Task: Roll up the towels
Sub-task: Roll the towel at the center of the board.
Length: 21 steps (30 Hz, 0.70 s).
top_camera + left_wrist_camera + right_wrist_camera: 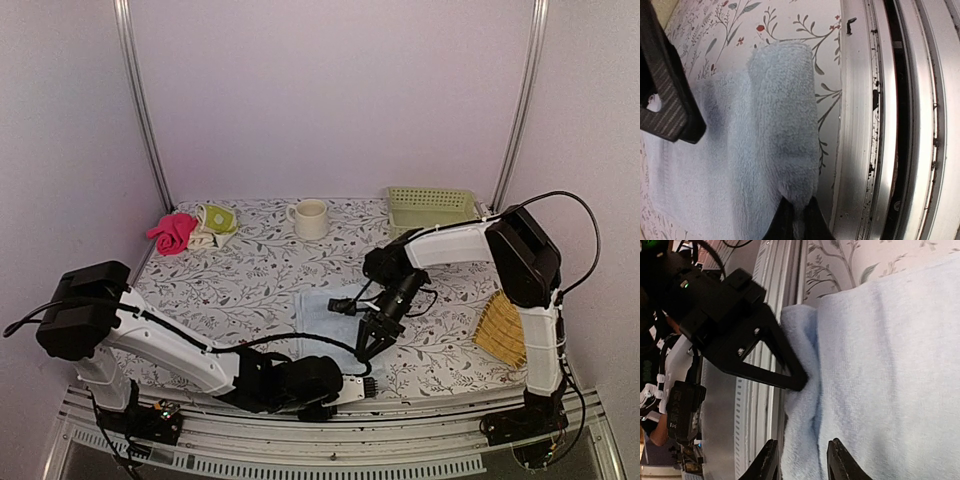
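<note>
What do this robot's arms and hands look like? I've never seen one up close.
The left arm and right arm are smooth white shells with bulky black joints. Thin black cables loop off them. The left hand and right hand are black, each with two slim fingers, shaped as open triangular frames.

**Top view:** fixed high behind the near edge of the counter (250,270), looking down and forward over all of it. **Left wrist view:** close, looking along that near edge. **Right wrist view:** close, facing the same edge. All three share the pale blue towel (322,308) there.
</note>
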### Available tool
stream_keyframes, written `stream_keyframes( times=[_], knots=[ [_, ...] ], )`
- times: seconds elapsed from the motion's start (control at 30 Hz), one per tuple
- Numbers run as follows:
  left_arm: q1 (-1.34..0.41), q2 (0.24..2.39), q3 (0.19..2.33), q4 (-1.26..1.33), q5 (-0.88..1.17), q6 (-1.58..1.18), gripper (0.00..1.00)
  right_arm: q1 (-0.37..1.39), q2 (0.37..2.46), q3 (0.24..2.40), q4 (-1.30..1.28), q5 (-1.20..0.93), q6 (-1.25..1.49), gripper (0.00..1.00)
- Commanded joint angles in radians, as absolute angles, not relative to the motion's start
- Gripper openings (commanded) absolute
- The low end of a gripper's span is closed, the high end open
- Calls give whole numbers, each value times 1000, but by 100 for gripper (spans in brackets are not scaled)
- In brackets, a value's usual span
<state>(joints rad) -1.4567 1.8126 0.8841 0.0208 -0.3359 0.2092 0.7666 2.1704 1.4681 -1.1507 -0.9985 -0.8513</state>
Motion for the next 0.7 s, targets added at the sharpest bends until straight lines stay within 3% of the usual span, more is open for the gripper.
stream_keyframes(
  times=[0.0,0.37,0.53,0.67],
  knots=[
    [-1455,1795,892,-38,-278,190,0,731,2150,1493,-1025,-886,-724,35],
    [-1395,1755,927,-89,-154,194,0,730,2275,1557,-878,-581,-535,31],
    [-1351,1783,960,-140,-93,198,0,730,2298,1611,-879,-582,-532,31],
    [-1273,1787,954,-134,19,144,0,724,2243,1654,-995,-720,-588,33]
  ],
)
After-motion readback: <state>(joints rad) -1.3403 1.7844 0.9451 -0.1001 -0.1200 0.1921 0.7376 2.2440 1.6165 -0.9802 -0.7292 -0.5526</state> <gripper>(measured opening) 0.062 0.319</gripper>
